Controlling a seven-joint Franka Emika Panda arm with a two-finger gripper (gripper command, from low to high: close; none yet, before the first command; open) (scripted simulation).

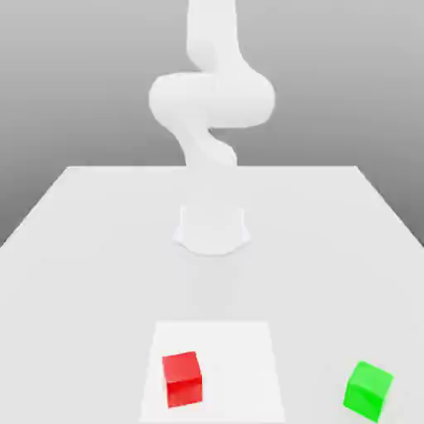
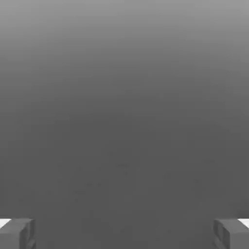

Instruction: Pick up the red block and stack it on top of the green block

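White flat square patch (image 1: pixel 240 373) on the pale tabletop (image 1: pixel 91 290) = landmark. Small bright red matte cube (image 1: pixel 182 381): resting on the patch, in its half toward the exterior view's left, nearer the patch's camera-side edge than its far edge. Sits flat, slightly rotated against the patch edges, top and side faces seen. Small bright green matte cube (image 1: pixel 368 391): off the patch, on the tabletop, well apart from it toward the exterior view's right. Also flat, rotated more noticeably, one vertical edge turned toward the camera. Cubes well apart, not stacked, bare top on each.

White smooth-shelled robot arm (image 1: pixel 212 99): base stands on the tabletop beyond the patch, farther from the camera; the links rise above it.

End effector: dark grey two-finger gripper (image 2: pixel 124 234), released. Fingers spread wide, with a plain grey backdrop between them, nothing grasped. Red cube is outside the grip, apart from both fingers, down on the patch. Exact direction and height of the gripper relative to the red cube, or to the patch: cannot tell from these views.
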